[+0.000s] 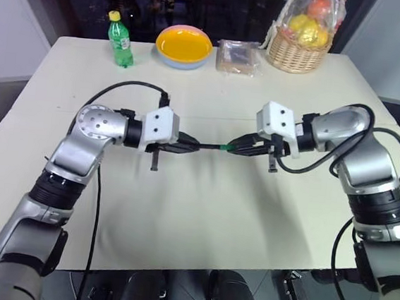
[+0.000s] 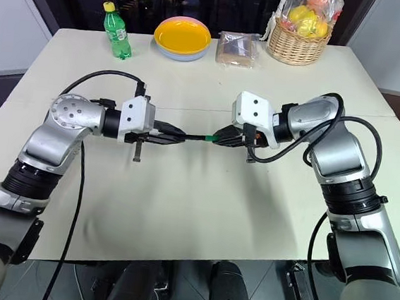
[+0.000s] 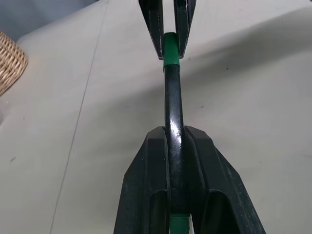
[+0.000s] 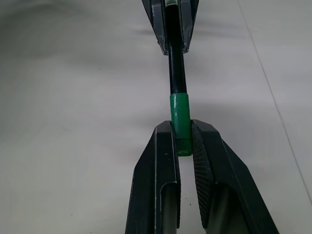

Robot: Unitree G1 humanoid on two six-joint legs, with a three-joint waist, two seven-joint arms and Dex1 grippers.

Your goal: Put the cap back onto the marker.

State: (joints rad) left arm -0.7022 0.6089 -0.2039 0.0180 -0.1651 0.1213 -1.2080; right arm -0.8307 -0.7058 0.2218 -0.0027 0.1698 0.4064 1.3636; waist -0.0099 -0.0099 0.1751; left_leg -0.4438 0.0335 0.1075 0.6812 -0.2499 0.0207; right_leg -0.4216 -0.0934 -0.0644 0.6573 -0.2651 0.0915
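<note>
Cap seated on the end of marker, both held level above the middle of table, clear of its surface. Marker barrel clamped by left gripper, fingers closed tight on the dark shaft. Cap gripped by right gripper, fingers pinched on the green tube. Grippers tip to tip: left at 9 o'clock of the joint, right at 3 o'clock, marker spanning the gap between them.

At the far edge, toward 12 o'clock: orange-and-blue bowl, with wrapped packet just beside it at its 3 o'clock. Green bottle at 11 o'clock. Wicker fruit basket at 1 o'clock.
</note>
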